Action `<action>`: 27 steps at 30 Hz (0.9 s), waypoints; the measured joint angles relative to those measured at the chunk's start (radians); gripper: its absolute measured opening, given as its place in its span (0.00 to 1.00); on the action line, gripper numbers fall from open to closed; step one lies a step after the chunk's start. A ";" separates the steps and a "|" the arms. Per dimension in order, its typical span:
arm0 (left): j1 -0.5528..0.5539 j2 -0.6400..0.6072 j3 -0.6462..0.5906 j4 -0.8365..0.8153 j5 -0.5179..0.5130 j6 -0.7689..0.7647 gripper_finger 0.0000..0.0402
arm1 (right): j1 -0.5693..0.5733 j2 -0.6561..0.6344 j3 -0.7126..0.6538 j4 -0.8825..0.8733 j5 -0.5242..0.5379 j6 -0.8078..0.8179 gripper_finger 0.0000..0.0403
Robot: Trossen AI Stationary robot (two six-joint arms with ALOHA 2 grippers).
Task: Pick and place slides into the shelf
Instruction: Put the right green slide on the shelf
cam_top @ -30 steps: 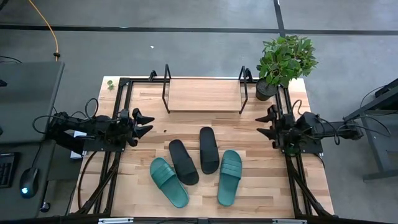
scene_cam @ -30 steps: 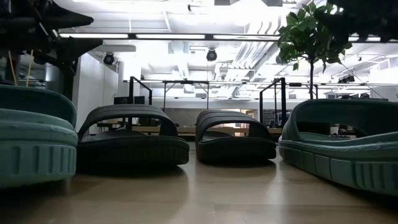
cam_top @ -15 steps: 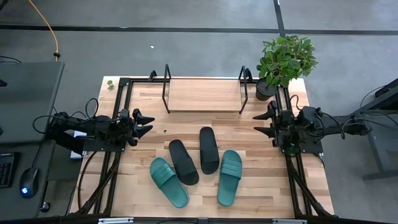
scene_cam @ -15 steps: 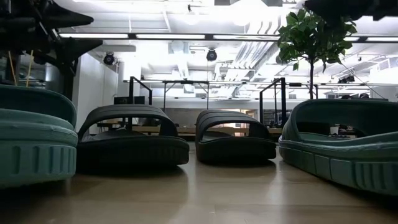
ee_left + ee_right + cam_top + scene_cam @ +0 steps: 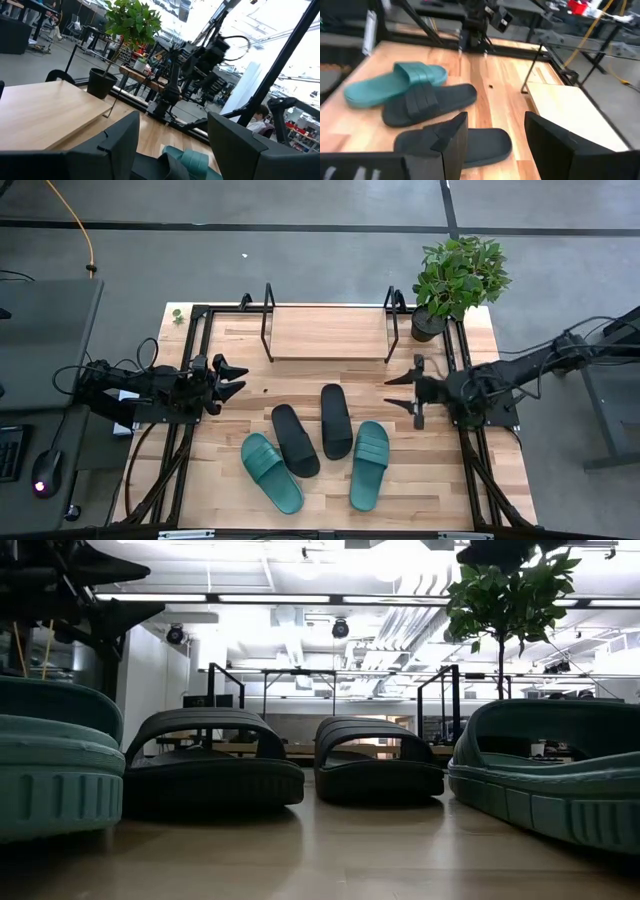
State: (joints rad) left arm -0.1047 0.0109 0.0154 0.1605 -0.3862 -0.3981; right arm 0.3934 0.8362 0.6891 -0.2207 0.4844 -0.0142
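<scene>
Bare counter [image 5: 300, 375] lies between the slides [image 5: 312, 442] and the shelf [image 5: 328, 333]; its black end frames [image 5: 267, 323] flank the board.

i see matt ribbed rubber slides [image 5: 336, 421] on my smooth pale wood table [image 5: 420, 480], shelf [image 5: 327, 333] board alike.

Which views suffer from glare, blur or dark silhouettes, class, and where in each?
Low view: ceiling lights glare, and the nearest teal slide looks soft. Left wrist view: bright ceiling lights wash out the upper right. Right wrist view: the black slides look slightly smeared. High view: lighting is even.
</scene>
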 joint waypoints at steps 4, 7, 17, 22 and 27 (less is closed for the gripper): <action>0.000 0.000 0.000 0.010 0.000 0.007 0.54 | 0.092 0.126 0.106 -0.100 0.150 0.045 0.47; 0.000 0.000 0.000 0.050 0.000 0.042 0.54 | 0.153 0.221 0.185 -0.165 0.244 0.072 0.47; 0.000 0.000 0.001 0.106 0.080 0.055 0.54 | 0.283 0.506 0.423 -0.397 0.451 0.227 0.47; 0.000 0.000 0.001 0.149 0.081 0.045 0.54 | 0.302 0.620 0.528 -0.535 0.484 0.315 0.47; 0.000 0.000 0.001 0.167 0.046 -0.005 0.54 | 0.303 0.714 0.608 -0.630 0.484 0.387 0.47</action>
State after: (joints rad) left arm -0.1047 0.0109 0.0166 0.3278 -0.3406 -0.4029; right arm 0.6960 1.5506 1.2972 -0.8502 0.9688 0.3729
